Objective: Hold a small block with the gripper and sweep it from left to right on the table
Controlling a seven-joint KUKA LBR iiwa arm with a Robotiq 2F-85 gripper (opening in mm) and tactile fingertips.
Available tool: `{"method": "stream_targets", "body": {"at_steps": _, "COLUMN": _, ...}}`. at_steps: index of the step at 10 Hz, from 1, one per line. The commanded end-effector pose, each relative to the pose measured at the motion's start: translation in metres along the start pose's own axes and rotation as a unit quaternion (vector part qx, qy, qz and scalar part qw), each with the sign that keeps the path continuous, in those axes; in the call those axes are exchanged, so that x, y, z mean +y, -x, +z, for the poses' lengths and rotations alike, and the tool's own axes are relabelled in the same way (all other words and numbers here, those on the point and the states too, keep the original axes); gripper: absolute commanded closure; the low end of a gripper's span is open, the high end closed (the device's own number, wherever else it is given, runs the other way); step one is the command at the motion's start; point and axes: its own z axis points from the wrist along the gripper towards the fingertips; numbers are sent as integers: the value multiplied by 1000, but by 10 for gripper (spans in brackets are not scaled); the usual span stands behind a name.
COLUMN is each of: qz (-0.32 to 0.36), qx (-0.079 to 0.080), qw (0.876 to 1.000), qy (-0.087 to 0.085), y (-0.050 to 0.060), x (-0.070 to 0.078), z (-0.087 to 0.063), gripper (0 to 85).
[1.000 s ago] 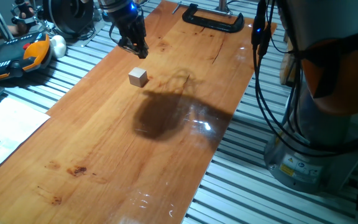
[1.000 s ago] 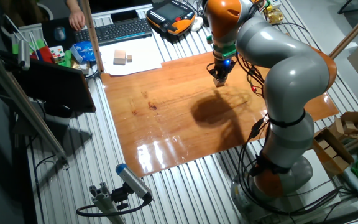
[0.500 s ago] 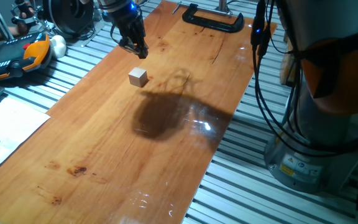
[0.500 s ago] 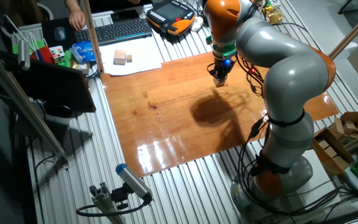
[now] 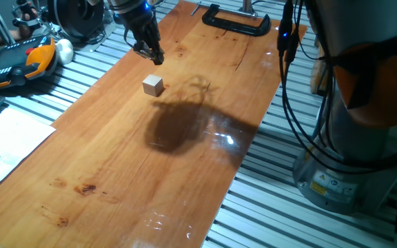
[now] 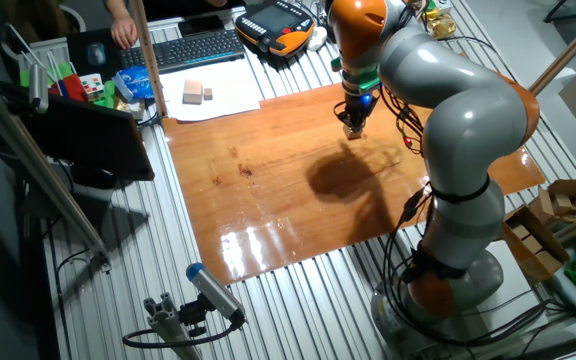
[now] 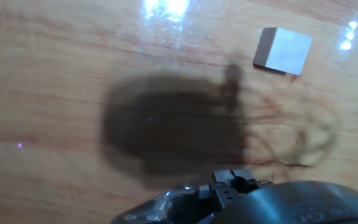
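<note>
We see the block (image 5: 153,85) resting flat on the table (image 5: 116,158), a cube without long axis, gripper (image 5: 151,54) hovering just beyond it, empty, finger gap unclear to us

A black C-clamp (image 5: 236,23) lies at twelve o'clock. A keyboard (image 6: 193,48) sits at eleven, white paper (image 6: 208,98) with two pale blocks (image 6: 196,93) just below it.
</note>
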Motion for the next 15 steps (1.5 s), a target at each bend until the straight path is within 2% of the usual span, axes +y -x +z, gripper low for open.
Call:
{"method": "stream_targets", "body": {"at_steps": 1, "qz": -19, "qx": 0, "qw": 1000, "qy": 1, "y": 0, "x": 0, "z": 0, "gripper": 837}}
{"method": "stream_targets", "body": {"at_steps": 3, "qz": -38, "qx": 0, "qw": 999, "qy": 3, "y": 0, "x": 0, "z": 0, "gripper": 837}}
{"method": "stream_targets", "body": {"at_steps": 10, "qz": -36, "qx": -4, "qw": 999, "qy": 3, "y": 0, "x": 0, "z": 0, "gripper": 837}}
{"method": "stream_targets", "body": {"at_steps": 12, "qz": 15, "qx": -12, "qw": 1000, "qy": 0, "y": 0, "x": 0, "z": 0, "gripper": 843}}
{"method": "stream_targets", "body": {"at_steps": 13, "qz": 70, "qx": -28, "qw": 997, "qy": 10, "y": 0, "x": 0, "z": 0, "gripper": 843}}
{"method": "stream_targets", "body": {"at_steps": 14, "qz": 84, "qx": -54, "qw": 995, "qy": 18, "y": 0, "x": 0, "z": 0, "gripper": 843}}
{"method": "stream_targets", "body": {"at_steps": 15, "qz": 99, "qx": -49, "qw": 993, "qy": 40, "y": 0, "x": 0, "z": 0, "gripper": 843}}
